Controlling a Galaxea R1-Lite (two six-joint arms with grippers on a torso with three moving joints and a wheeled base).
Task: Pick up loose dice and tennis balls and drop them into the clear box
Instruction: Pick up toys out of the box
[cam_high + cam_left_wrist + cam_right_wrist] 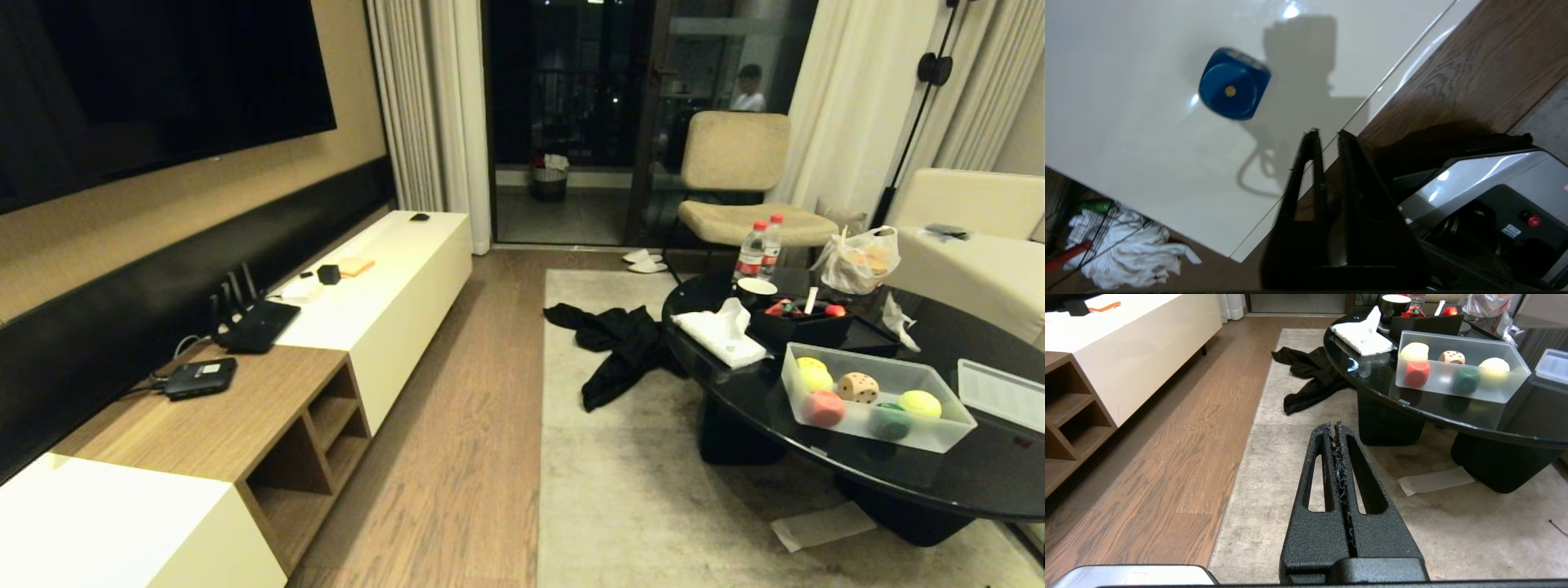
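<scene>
We found a blue die [1233,84] lying on the white cabinet top [1126,134], ahead of our left gripper [1326,134] and off to one side of its line, well apart from the tips, so the left arm was plainly the nearer one. Its fingers [1310,163] stood a narrow slit apart, holding nothing. Our right gripper [1333,427] hung pressed together and empty over the rug (parked, we judged), while the clear box [947,433] sat far right on the black table [939,482].
</scene>
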